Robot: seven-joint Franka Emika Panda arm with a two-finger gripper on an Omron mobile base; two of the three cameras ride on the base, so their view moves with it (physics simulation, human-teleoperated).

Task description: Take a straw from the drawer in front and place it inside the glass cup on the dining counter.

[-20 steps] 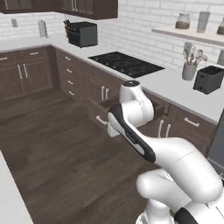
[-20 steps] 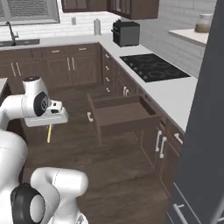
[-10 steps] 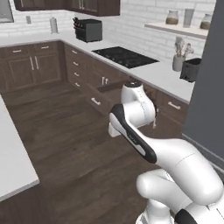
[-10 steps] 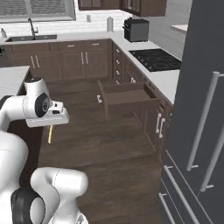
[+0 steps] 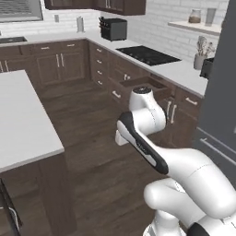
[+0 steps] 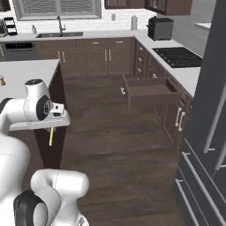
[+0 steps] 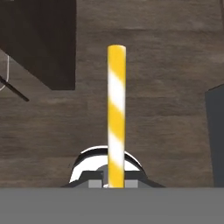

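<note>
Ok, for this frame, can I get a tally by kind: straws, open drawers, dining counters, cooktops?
straw: 1, striped yellow and white, gripped in the hand
open drawer: 1
dining counter: 1
cooktop: 1
Total: 4

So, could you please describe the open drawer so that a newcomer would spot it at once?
Find the black stove on the white worktop along the right wall. Just below its near end, the drawer juts out over the wooden floor. It is the one pulled-out front; the narrower drawers beside it are shut.
</note>
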